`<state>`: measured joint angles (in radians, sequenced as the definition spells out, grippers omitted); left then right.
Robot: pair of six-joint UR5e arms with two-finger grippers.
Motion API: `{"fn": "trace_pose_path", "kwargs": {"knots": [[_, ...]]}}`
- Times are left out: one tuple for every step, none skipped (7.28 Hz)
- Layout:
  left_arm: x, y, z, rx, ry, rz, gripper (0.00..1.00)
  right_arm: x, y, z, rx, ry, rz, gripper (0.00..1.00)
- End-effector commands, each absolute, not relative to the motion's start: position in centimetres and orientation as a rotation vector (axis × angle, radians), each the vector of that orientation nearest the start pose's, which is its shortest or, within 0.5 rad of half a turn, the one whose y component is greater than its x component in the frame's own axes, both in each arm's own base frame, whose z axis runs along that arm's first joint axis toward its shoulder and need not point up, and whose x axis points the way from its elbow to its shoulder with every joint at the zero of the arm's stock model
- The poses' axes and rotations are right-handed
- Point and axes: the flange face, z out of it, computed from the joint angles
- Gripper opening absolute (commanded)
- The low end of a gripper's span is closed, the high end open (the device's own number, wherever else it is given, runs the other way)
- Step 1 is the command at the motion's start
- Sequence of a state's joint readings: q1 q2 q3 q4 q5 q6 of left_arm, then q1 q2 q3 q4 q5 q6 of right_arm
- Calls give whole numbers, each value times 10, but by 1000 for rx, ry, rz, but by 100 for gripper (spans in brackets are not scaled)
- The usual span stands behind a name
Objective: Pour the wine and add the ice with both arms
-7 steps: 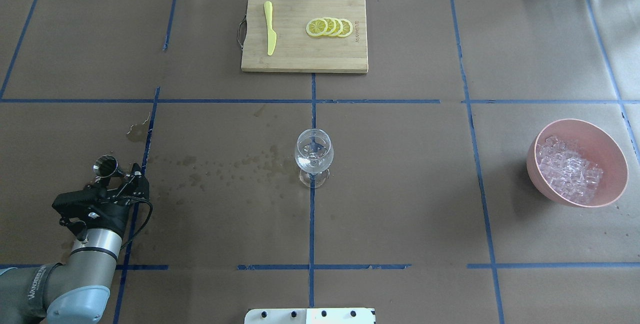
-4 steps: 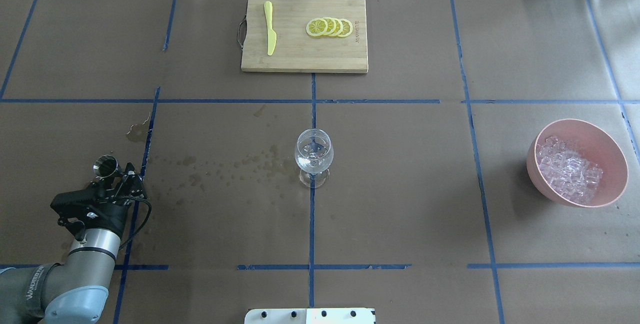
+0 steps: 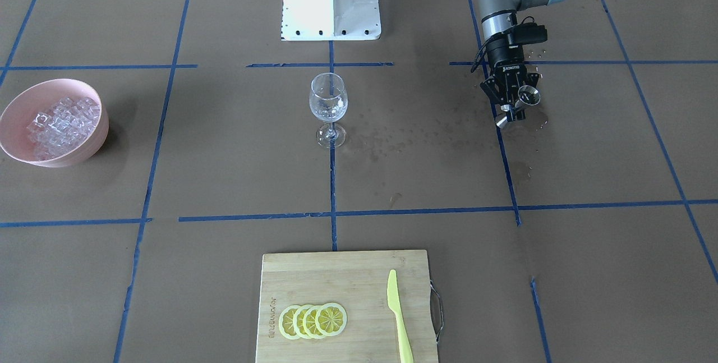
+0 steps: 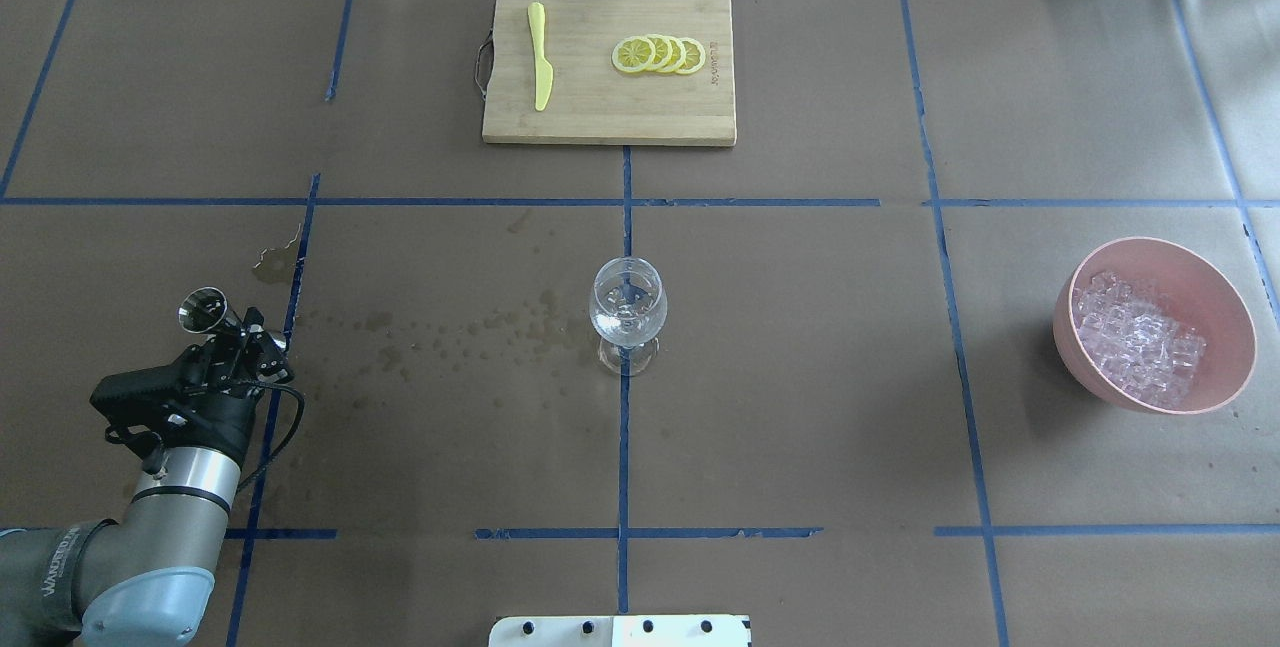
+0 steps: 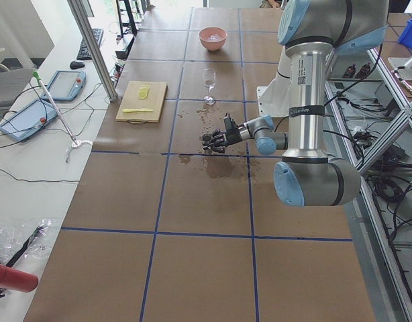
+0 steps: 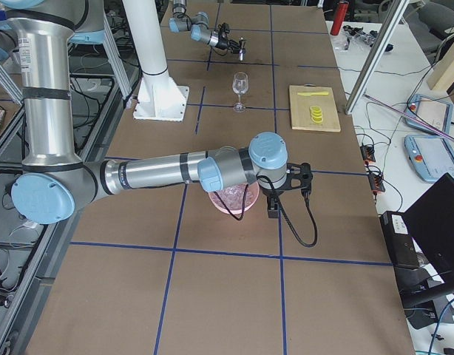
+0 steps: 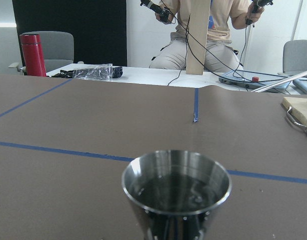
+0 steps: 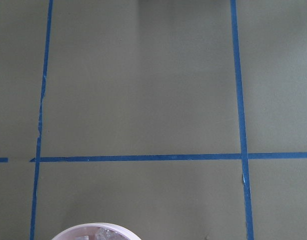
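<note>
Reading L to R, overhead view: the left pincer [image 4: 252,335] sits at the table's [image 4: 800,377] L edge, fingers pinching the waist of a steel jigger [image 4: 200,311]. The jigger sticks out past the fingertips, tilted, mouth up & away from the robot. L wrist view shows the jigger's open upper cup, just ahead of the pincer. Wet spots [image 4: 450,327] dot the paper betw. jigger & wine glass [image 4: 627,312]. The glass stands upright at centre on a blue tape line, well apart from the pincer; contents too clear to judge. Far side, centre: cutting board [image 4: 600,117] w/ yellow knife [image 4: 540,57] & lemon slices [image 4: 660,55]. R side: pink bowl [image 4: 1215,287] holding the ice [image 4: 1140,337], cubes heaped. Only the R side view shows the right pincer [image 6: 274,207], near the bowl; spread or pressed together, cannot tell. R wrist view catches the bowl rim at its bottom edge.
</note>
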<state>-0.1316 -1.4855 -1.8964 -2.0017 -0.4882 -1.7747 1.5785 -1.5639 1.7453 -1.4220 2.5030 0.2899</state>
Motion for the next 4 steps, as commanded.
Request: {"fn": "trace_pose_path", "kwargs": {"knots": [[407, -287, 425, 1042, 702, -682, 0, 57, -501, 538, 180, -956, 117, 100], [413, -294, 396, 1061, 712, -660, 0, 57, -500, 534, 187, -957, 113, 100], [412, -303, 386, 1093, 670, -611, 0, 57, -500, 534, 187, -957, 113, 100], [414, -305, 380, 1112, 636, -552, 0, 57, -500, 534, 187, -957, 113, 100]]}}
